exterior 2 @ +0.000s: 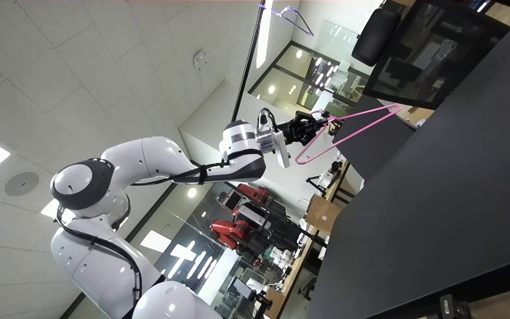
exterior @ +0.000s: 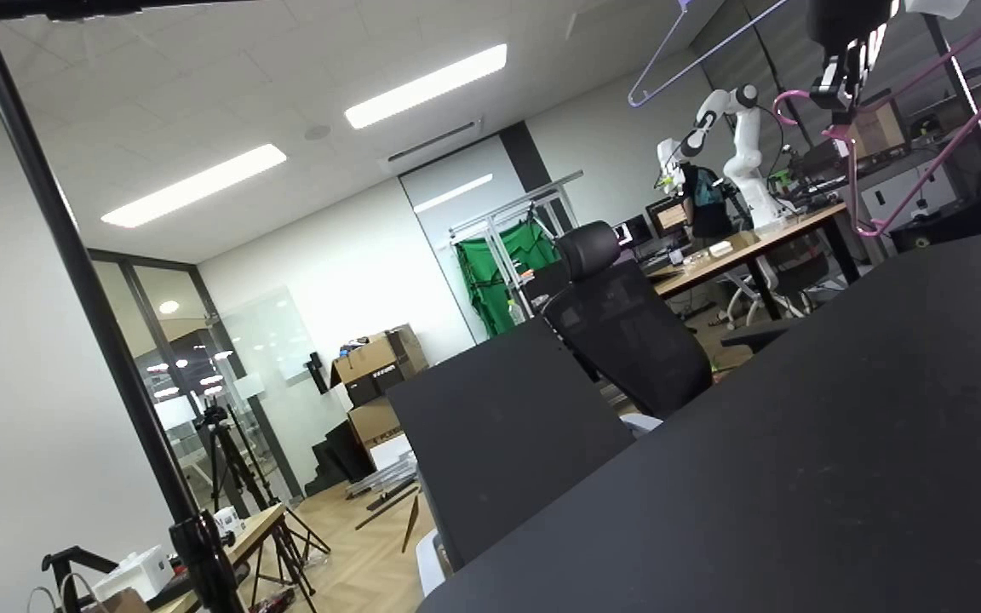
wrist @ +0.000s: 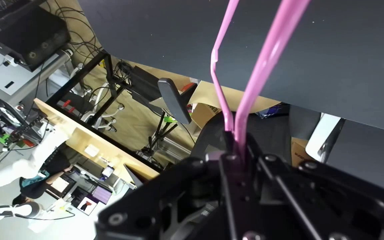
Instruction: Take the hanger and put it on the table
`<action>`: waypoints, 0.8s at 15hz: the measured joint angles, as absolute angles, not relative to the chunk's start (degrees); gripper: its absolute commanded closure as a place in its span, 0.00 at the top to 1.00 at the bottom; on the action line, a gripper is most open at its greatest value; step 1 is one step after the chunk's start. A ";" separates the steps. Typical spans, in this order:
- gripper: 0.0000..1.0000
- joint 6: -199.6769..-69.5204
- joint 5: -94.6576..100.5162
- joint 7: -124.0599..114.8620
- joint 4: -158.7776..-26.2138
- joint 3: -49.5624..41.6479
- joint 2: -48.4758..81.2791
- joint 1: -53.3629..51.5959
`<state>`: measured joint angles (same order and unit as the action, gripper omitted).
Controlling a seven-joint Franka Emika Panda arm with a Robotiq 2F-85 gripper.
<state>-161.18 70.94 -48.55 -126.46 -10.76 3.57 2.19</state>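
Note:
The pink hanger point(exterior: 852, 183) hangs in the air from my gripper point(exterior: 844, 119). In an exterior view, the hanger point(exterior 2: 353, 135) extends from the fingertips point(exterior 2: 328, 120) towards the table, with its far corner close to the chair in the picture. In the wrist view, my gripper point(wrist: 240, 140) is shut around the hanger's rods point(wrist: 267, 63) where they come together near the hook; the fingers cover that part. The black table point(exterior: 754, 477) fills the lower right there and also shows in an exterior view point(exterior 2: 436, 199) and the wrist view point(wrist: 165, 40). The hanger appears apart from the tabletop.
A purple hanger point(exterior: 712, 53) hangs higher up and shows in both exterior views. A black pole point(exterior 2: 248, 66) runs behind the arm in an exterior view. A black office chair point(exterior: 635, 332) stands at the table's edge. A wooden desk point(wrist: 92, 136) stands beyond it.

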 measured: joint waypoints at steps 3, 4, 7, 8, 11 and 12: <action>0.08 -161.18 70.94 -48.54 -126.45 -10.76 3.57 2.19; 0.02 -161.18 70.94 -48.53 -126.46 -10.76 3.57 2.19; 0.02 -160.37 75.44 -51.42 -125.56 -10.80 3.95 2.19; 0.02 -159.74 79.83 -54.67 -124.48 -10.83 4.61 2.16; 0.02 -157.31 93.73 -66.44 -119.46 -10.84 8.74 1.90; 0.02 -156.47 97.95 -70.40 -117.60 -10.78 10.89 1.80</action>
